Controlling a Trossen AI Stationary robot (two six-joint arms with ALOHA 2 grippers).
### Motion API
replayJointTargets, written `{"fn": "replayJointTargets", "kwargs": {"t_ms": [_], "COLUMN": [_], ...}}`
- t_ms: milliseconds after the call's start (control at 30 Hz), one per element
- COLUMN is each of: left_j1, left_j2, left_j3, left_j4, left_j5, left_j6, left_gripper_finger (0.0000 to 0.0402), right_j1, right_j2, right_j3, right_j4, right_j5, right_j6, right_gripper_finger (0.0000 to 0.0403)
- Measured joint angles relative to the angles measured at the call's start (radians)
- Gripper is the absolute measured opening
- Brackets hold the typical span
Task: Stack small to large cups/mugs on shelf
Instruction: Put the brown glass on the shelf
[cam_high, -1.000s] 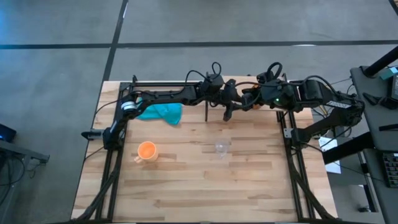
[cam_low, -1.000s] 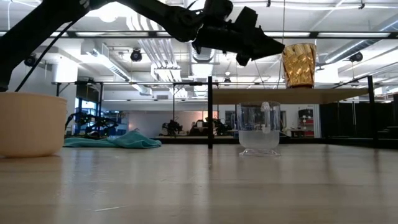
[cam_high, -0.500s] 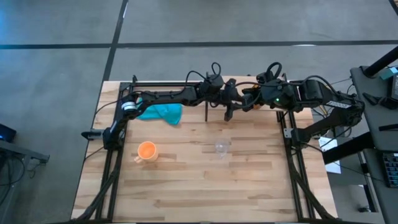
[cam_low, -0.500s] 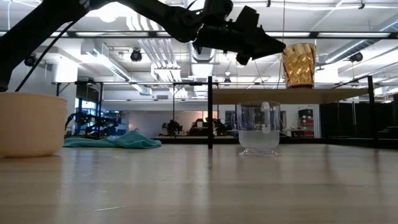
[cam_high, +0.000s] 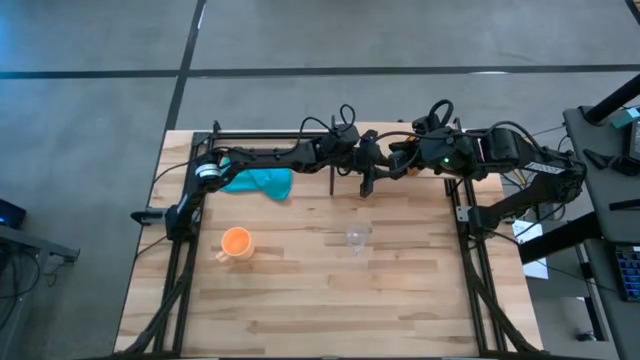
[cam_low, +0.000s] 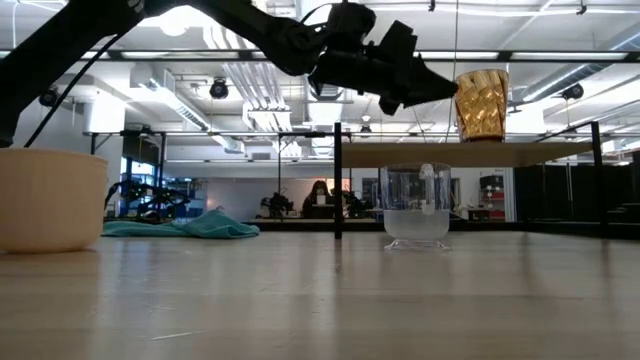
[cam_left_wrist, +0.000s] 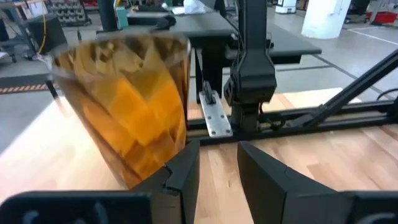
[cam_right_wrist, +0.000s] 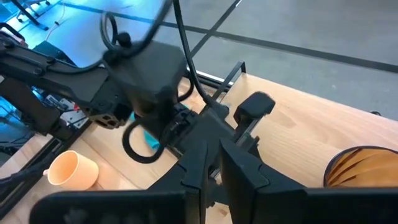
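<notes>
Left gripper (cam_low: 440, 88) has dipped slightly beside brown wood-grain cup (cam_low: 481, 104), fingers spread, not holding. Cup stands upright on shelf (cam_low: 470, 155). Right gripper (cam_right_wrist: 214, 163) nearly pressed together, empty. Glass cup (cam_high: 356, 239) and orange mug (cam_high: 236, 243) on counter (cam_high: 400, 300), not yet stacked.

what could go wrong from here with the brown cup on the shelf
The brown cup stands on the shelf, and the open left gripper hangs right beside it; a sideways move could knock it off. The glass cup sits on the table just below, so a fall might hit it. The right gripper, shut and empty, waits close by; the arms could collide.
</notes>
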Motion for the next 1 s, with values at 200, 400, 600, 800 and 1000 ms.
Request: {"fn": "replayJointTargets", "kwargs": {"t_ms": [200, 400, 600, 800, 1000], "left_j1": [0.0, 0.007, 0.026, 0.062, 0.098], "left_j2": [0.0, -0.013, -0.054, -0.095, -0.131], "left_j3": [-0.039, -0.04, -0.042, -0.045, -0.047], "left_j4": [0.001, -0.001, -0.011, -0.029, -0.037], "left_j5": [0.0, 0.0, 0.0, -0.003, -0.03], "left_j6": [0.0, 0.0, 0.034, 0.034, 0.06], "left_gripper_finger": [0.0095, 0.0095, 0.0095, 0.0095, 0.0095], "right_j1": [0.0, 0.025, 0.118, 0.179, 0.179], "right_j2": [0.0, 0.0, 0.002, 0.03, 0.056], "right_j3": [0.0, 0.0, -0.001, -0.057, -0.16], "right_j4": [-0.008, -0.122, -0.22, -0.234, -0.234], "right_j5": [-0.009, -0.023, -0.027, -0.027, -0.013], "right_j6": [-0.004, 0.066, 0.228, 0.312, 0.391], "right_gripper_finger": [0.0036, 0.0035, 0.0032, 0.0032, 0.0032]}}
